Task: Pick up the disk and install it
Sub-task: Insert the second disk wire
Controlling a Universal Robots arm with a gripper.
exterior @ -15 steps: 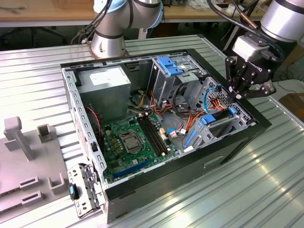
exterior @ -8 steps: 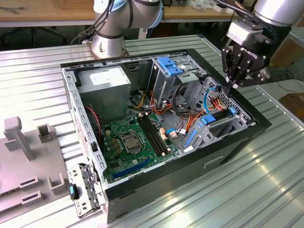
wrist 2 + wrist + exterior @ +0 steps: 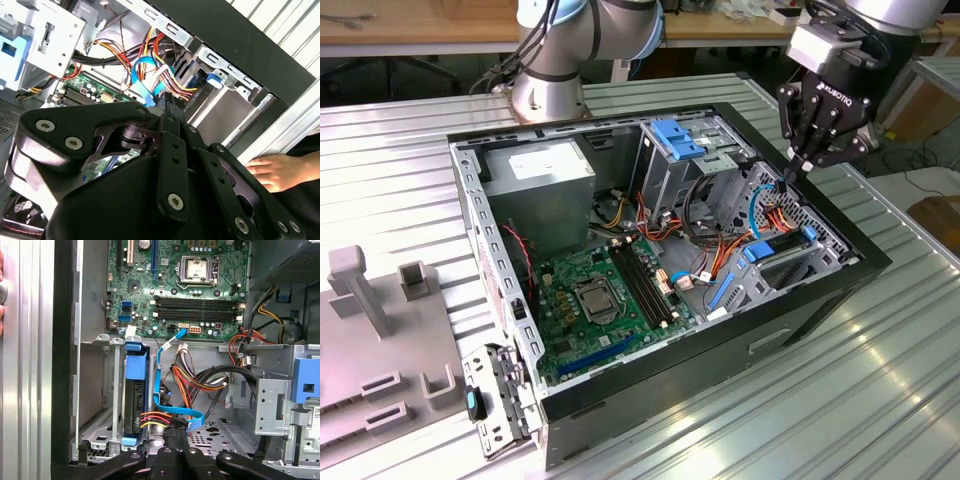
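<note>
Ribbed metal tabletop (image 3: 400,150) stretches across your exterior view, with wooden benches along the top edge. At centre sits an open computer case (image 3: 820,290), its green motherboard (image 3: 600,310) at lower middle and a grey power supply (image 3: 540,185) at upper left inside it. Grey plastic fixtures (image 3: 380,330) stand at the far left of the frame.

Your gripper (image 3: 790,175) hangs at the upper right of the exterior view, over the case's right end. Its fingers are pressed together, tips pointing down at a bundle of coloured cables (image 3: 775,215). They pinch the end of a flat blue cable.

You find the disk (image 3: 135,400) left of centre in the first wrist view, seated on edge in its bay (image 3: 100,435) inside the case. A blue tab shows at its upper end, and red, yellow and orange wires plug into its lower end. The gripper's black fingers (image 3: 172,452) sit at the bottom centre of that frame, at the end of the flat blue cable (image 3: 170,410).

A person's hand (image 3: 277,170) rests at the right edge of the second wrist view, outside the case wall. The gripper's black linkage takes up the lower half of that frame.
</note>
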